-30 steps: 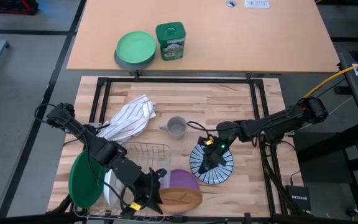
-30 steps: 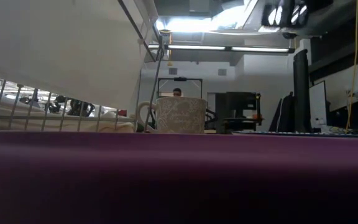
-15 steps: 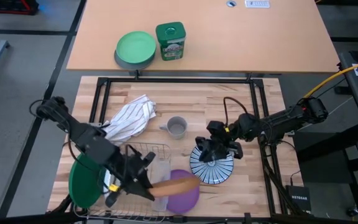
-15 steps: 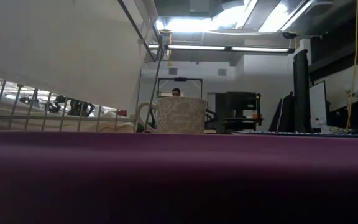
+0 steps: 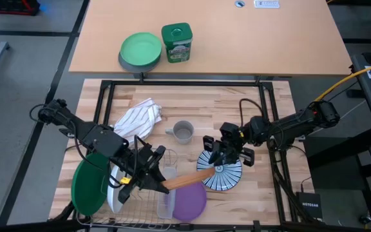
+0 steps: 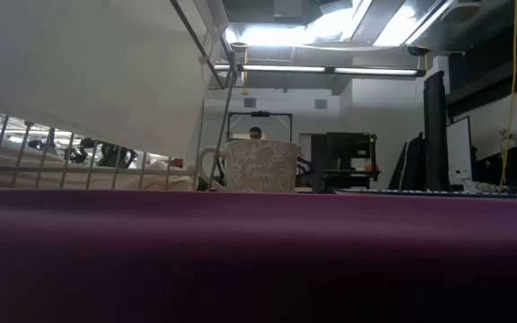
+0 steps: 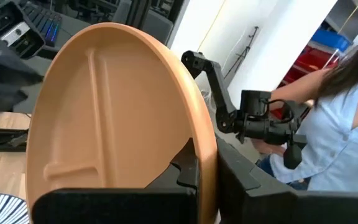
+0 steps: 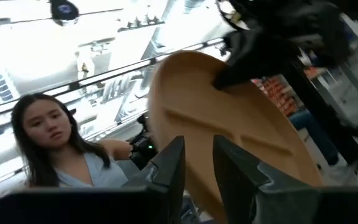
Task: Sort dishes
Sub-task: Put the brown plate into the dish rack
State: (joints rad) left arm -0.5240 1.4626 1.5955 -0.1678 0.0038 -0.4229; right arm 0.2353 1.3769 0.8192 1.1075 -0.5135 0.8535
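Note:
My left gripper [image 5: 152,178] is shut on the brown plate [image 5: 189,178], which it holds on edge above the purple plate [image 5: 189,203] and the wire rack [image 5: 148,193]. The dark green plate [image 5: 87,187] and the white plate [image 5: 113,195] stand in the rack. My right gripper [image 5: 219,154] is open above the blue-and-white striped plate [image 5: 221,175], turned toward the brown plate [image 8: 229,124]. I cannot tell whether its fingers [image 8: 169,168] touch that plate. No orange patterned plate shows. My left gripper pinches the brown plate's rim [image 7: 207,163] between its two fingers, one on the plate's divided face and one on its back. The fingers come from the table's left. The plate stands on edge, lifted clear, reaching toward my right gripper.
A small grey mug [image 5: 183,132] and a striped cloth [image 5: 134,120] lie behind the rack. A light green plate on a grey bowl [image 5: 140,50] and a green tin [image 5: 176,42] stand on the far table. A person [image 7: 328,124] is beyond the table.
My left gripper has gone up and toward the table's far edge with the brown plate, lifting it from the near edge and tipping it onto its edge. My right gripper has risen off the striped plate and turned toward the brown plate.

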